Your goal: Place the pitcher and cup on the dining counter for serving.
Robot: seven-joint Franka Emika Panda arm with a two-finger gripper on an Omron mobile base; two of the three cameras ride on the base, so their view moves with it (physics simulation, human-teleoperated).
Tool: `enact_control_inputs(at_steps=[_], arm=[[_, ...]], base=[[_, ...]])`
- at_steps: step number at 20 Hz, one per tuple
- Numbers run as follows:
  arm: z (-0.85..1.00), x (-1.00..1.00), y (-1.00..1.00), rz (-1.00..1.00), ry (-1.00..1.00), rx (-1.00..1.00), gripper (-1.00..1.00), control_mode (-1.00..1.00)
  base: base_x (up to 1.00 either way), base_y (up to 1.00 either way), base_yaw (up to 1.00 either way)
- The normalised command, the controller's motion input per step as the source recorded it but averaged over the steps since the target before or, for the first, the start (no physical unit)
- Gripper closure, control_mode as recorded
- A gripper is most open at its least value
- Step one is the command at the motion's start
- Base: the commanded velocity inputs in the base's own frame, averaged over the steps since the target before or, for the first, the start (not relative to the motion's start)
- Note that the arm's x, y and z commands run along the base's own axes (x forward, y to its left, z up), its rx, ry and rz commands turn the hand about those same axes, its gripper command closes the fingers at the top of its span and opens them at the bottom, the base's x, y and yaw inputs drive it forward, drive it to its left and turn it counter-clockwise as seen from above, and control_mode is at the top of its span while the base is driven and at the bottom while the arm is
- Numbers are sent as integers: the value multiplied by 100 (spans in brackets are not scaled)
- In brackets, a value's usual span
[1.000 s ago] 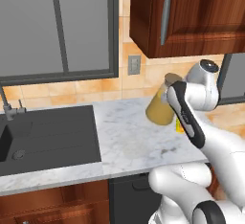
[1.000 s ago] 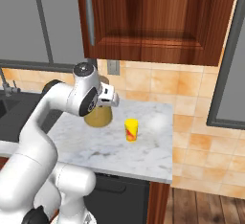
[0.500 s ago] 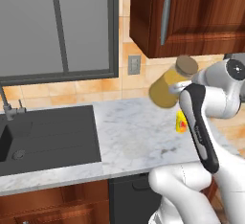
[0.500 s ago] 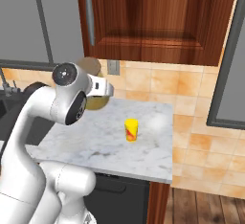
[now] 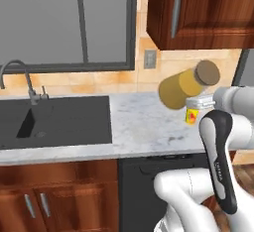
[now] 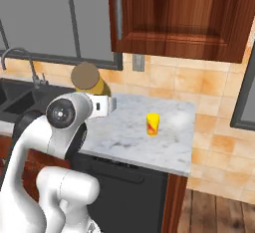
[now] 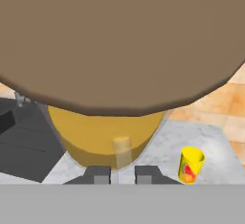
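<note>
Claw: the claw [image 7: 118,174] is closed on the pitcher [image 5: 186,84], fingers set narrowly on its handle.
Pitcher: carried clear above the worktop [image 5: 144,127], tilted, brown lid [image 5: 207,73] pointing up and to the right in the left base view; judged to be lifted for transfer.
Cup: the cup [image 6: 152,124] stands upright on the marble, near the right end, apart from the pitcher.
Worktop: white-grey marble, with a black sink [image 5: 54,121] and tap [image 5: 20,75] on the left.
Room: tiled orange wall, window [image 5: 64,23], dark wood cupboards [image 6: 184,15] overhead.
Destination: the dining counter is not identified here.
</note>
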Motion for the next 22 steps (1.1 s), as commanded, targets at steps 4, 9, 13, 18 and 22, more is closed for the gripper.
enact_control_inputs(at_steps=[4, 9, 13, 18, 22], arm=[[0, 0, 0, 0, 0, 0, 100, 100], [0, 0, 0, 0, 0, 0, 100, 100], [0, 0, 0, 0, 0, 0, 100, 100], [0, 0, 0, 0, 0, 0, 100, 100], [0, 0, 0, 0, 0, 0, 100, 100]], base=[[-92, -3, 78], [-49, 0, 98], [-14, 0, 100], [-8, 2, 100], [-1, 5, 100]])
